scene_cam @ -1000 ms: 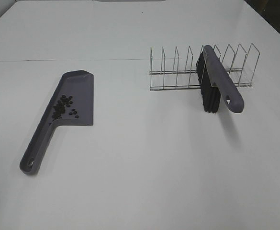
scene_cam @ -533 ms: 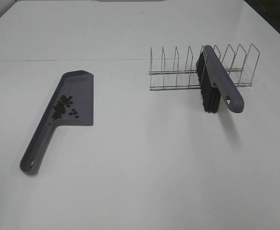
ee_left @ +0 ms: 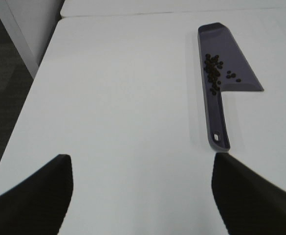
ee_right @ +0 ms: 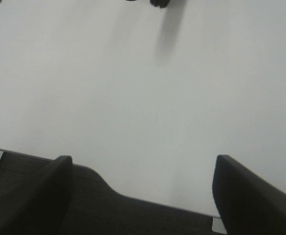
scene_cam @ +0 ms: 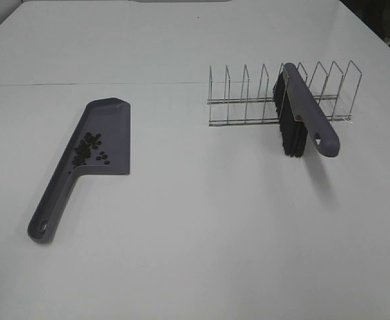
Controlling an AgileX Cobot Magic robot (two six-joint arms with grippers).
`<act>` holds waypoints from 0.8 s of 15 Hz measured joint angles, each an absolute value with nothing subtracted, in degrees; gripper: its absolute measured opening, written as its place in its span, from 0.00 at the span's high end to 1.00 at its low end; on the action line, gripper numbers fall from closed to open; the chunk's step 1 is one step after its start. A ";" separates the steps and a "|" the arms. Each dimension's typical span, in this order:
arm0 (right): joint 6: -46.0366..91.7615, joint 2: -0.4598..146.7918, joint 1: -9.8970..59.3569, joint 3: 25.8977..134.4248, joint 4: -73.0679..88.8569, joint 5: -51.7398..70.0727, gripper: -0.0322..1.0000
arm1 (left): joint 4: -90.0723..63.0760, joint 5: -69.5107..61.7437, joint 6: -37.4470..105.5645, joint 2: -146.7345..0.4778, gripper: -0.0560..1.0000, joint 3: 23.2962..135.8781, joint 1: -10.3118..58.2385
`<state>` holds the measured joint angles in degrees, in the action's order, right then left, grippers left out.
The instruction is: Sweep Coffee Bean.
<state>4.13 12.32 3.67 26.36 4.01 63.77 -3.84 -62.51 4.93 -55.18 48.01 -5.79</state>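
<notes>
A grey dustpan (scene_cam: 105, 137) lies on the white table at the left, its handle (scene_cam: 50, 208) pointing toward the front. Several dark coffee beans (scene_cam: 88, 148) sit in a heap inside the pan, also seen in the left wrist view as coffee beans (ee_left: 213, 72) in the dustpan (ee_left: 231, 68). A grey brush (scene_cam: 310, 119) with black bristles (scene_cam: 289, 127) leans in a wire rack (scene_cam: 248, 100). Neither gripper shows in the exterior view. My left gripper (ee_left: 143, 196) hangs open above bare table, short of the pan's handle. Over the table's front edge my right gripper (ee_right: 143, 196) is open and empty.
The wire rack stands at the back right with several upright dividers. In the right wrist view the table's front edge (ee_right: 133, 198) and dark floor lie below the fingers, with the brush's tip (ee_right: 160, 3) far off. A table seam (scene_cam: 81, 84) runs across the back.
</notes>
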 joint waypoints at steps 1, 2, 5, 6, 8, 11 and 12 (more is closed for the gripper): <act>4.13 11.06 3.67 26.36 4.01 63.77 0.25 | -3.84 -62.51 4.93 -55.18 0.27 48.01 -5.79; 4.13 9.57 3.67 26.36 4.01 63.77 0.25 | -3.84 -62.51 4.93 -55.18 0.27 48.01 -5.79; 4.13 5.56 3.67 26.36 4.07 63.77 0.25 | -3.84 -62.51 4.93 -55.18 0.27 48.01 -5.79; 4.13 3.44 3.67 26.36 4.07 63.77 0.25 | -3.84 -62.51 4.93 -55.18 0.27 48.01 -5.79; 4.13 -0.11 3.67 26.36 4.07 63.77 0.25 | -3.84 -62.51 4.93 -55.18 0.27 48.01 -5.79; 4.13 -0.23 3.67 26.36 4.07 63.77 0.25 | -3.84 -62.51 4.93 -55.18 0.27 48.01 -5.79; 4.13 -0.23 3.67 26.36 4.07 63.77 0.25 | -3.84 -62.51 4.93 -55.18 0.27 48.01 -5.79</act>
